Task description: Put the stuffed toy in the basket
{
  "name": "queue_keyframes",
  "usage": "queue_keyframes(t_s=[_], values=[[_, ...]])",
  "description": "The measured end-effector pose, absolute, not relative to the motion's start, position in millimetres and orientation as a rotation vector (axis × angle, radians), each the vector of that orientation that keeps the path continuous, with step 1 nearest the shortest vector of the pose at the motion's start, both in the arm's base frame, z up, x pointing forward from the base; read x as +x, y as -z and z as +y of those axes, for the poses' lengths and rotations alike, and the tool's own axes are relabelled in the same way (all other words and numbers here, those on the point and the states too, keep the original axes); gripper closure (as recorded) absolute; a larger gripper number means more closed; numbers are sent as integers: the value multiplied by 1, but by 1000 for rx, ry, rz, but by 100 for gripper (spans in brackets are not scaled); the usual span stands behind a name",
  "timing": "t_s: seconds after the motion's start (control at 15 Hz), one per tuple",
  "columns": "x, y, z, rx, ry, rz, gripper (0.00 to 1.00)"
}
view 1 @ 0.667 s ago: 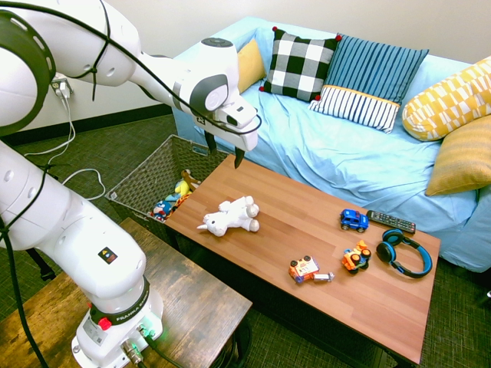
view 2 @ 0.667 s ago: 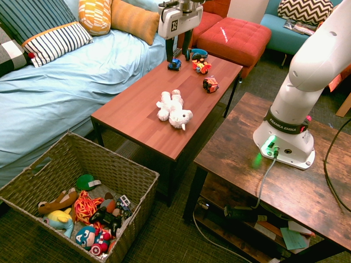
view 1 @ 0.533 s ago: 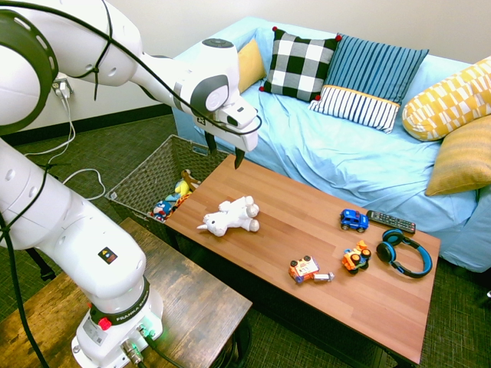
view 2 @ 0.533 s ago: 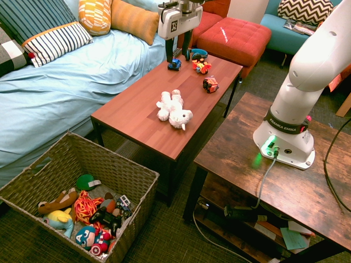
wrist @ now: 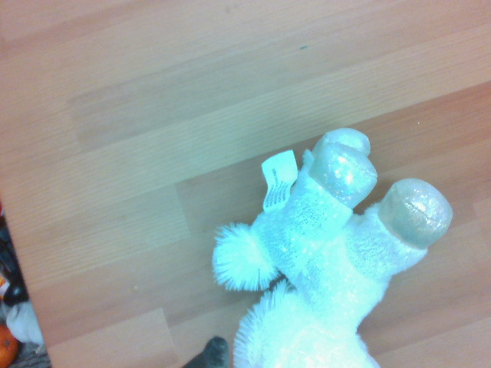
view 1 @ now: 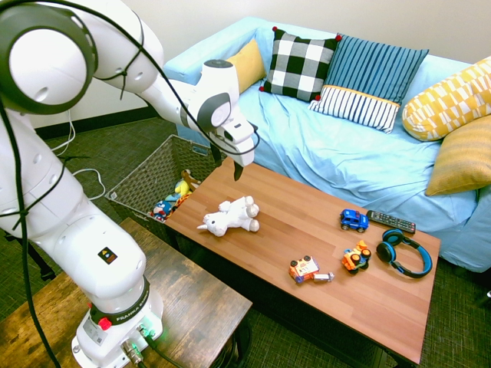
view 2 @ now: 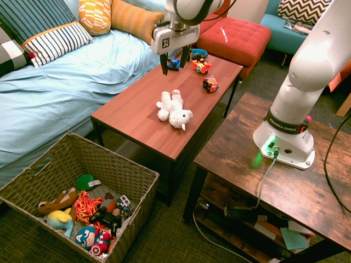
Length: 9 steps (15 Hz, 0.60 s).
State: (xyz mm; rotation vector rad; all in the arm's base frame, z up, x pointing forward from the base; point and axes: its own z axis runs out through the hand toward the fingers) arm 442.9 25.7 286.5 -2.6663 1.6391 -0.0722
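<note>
The stuffed toy [view 1: 230, 216], a small white plush animal, lies on its side near the basket end of the reddish wooden coffee table [view 1: 337, 299]. From the other side the stuffed toy [view 2: 174, 109] is just as clear, and its legs and tail fill the wrist view [wrist: 330, 253]. My gripper [view 1: 228, 164] hangs open and empty above the table top, a short way behind and above the plush. The gripper [view 2: 174, 61] touches nothing. The basket [view 1: 146, 172], large with slanted grey sides, stands on the floor past the table's end. Several toys lie inside the basket [view 2: 112, 153].
On the table's far half lie an orange robot toy [view 1: 305, 269], a blue car [view 1: 354, 220], another orange toy [view 1: 356, 257], blue headphones [view 1: 404, 253] and a remote [view 1: 390, 221]. A blue sofa [view 1: 345, 153] with cushions runs along the table. A dark wooden side table [view 2: 285, 181] stands opposite.
The gripper has come down and shifted towards the plush, with the wrist turned. The stuffed toy and the basket have not moved.
</note>
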Motion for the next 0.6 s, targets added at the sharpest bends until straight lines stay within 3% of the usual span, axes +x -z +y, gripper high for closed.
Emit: queue_keyframes(t_s=[0.2,0.6], values=[[440,-233,22,-2621,22,1721,0],[428,-192,29,-2624,50,1728,0]])
